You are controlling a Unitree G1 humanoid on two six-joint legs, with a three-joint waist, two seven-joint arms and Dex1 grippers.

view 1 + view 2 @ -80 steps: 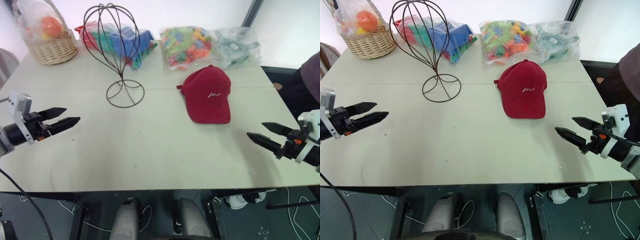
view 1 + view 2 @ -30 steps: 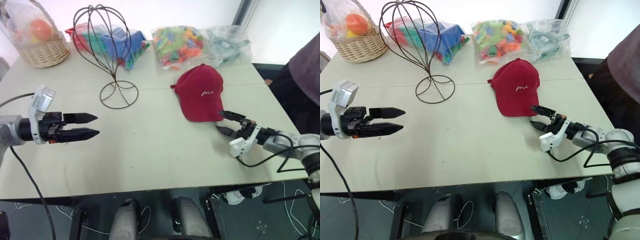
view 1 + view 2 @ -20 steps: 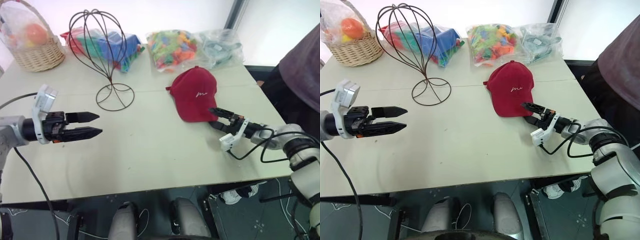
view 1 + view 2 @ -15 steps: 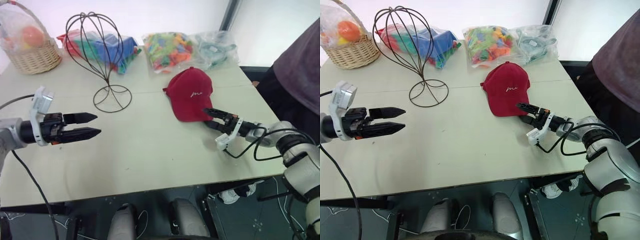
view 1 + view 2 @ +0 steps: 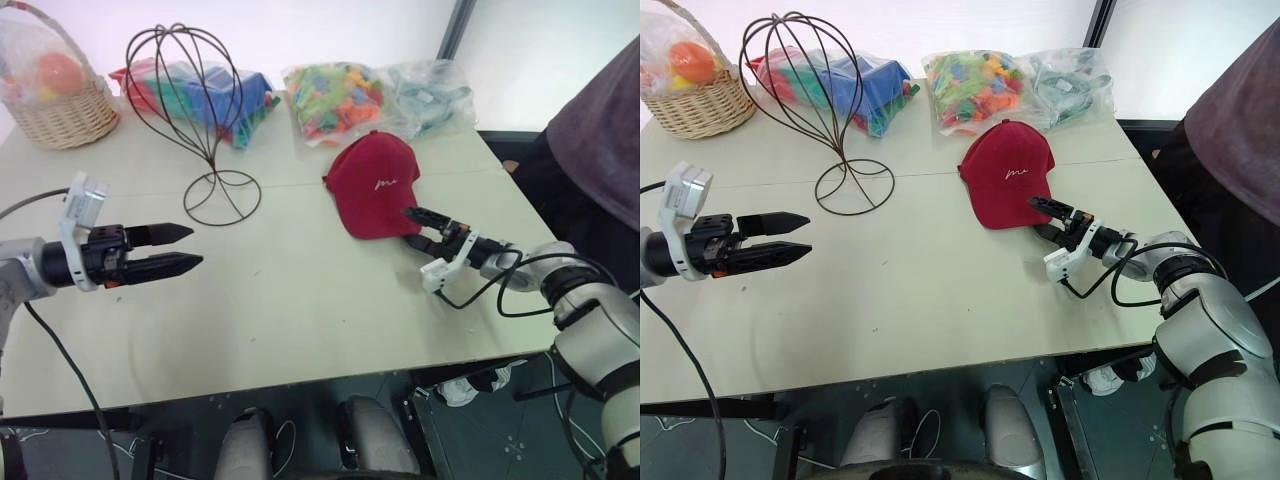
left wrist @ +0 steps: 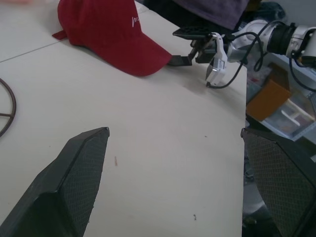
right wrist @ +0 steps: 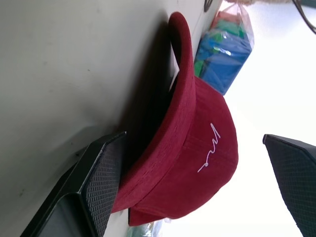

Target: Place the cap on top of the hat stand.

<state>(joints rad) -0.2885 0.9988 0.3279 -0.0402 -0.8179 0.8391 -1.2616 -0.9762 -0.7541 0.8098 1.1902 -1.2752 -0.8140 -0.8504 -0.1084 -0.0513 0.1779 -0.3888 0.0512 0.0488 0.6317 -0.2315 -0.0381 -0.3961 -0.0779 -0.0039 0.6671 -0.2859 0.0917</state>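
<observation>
The red cap (image 5: 375, 185) lies on the table (image 5: 300, 300) right of centre, its brim towards me and its white script logo facing up. My right gripper (image 5: 413, 226) is open at the front edge of the brim, one finger above it and one low by the table; the right wrist view has the cap's brim (image 7: 170, 148) between the two fingers. The hat stand (image 5: 215, 160), a dark wire cage on a ring base, stands upright to the cap's left with nothing on it. My left gripper (image 5: 195, 246) hovers open over the table's left part, in front of the stand.
A wicker basket (image 5: 60, 95) sits at the far left corner. Bags of colourful toys (image 5: 335, 95) and a clear bag (image 5: 430, 80) line the far edge behind the stand and the cap. A person's dark sleeve (image 5: 600, 130) is at the right.
My right gripper has come in from the table's right side and closed the gap to the cap's brim. The left gripper moved inward earlier and now holds still. The camera has shifted.
</observation>
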